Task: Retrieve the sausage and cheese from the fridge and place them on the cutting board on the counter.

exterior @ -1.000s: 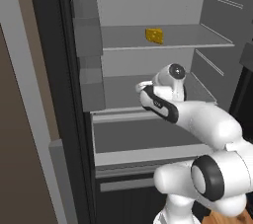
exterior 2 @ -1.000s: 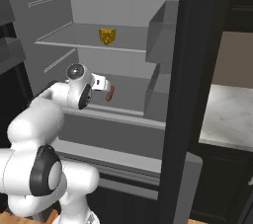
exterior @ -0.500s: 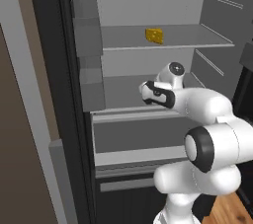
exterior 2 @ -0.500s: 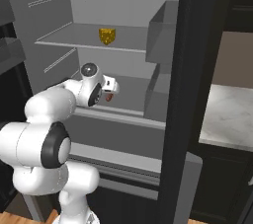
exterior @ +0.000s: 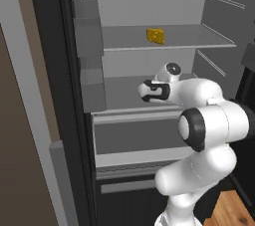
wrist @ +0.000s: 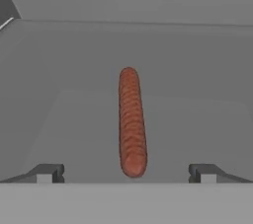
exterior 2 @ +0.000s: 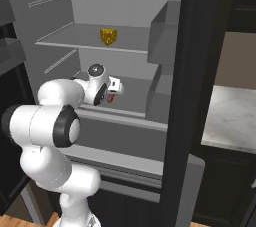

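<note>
The sausage lies lengthwise on the middle shelf of the fridge, untouched, its near end between the gripper's two spread fingertips, which grasp nothing; you are lined up on it but have not closed. One shelf above the sausage, the cheese sits alone, well apart from the arm. In the right base view the sausage peeks out red just past the hand. Beyond the fridge's open door, a strip of counter waits. As you can judge, neither item has left the fridge: both pickups and both placements on the board remain.
</note>
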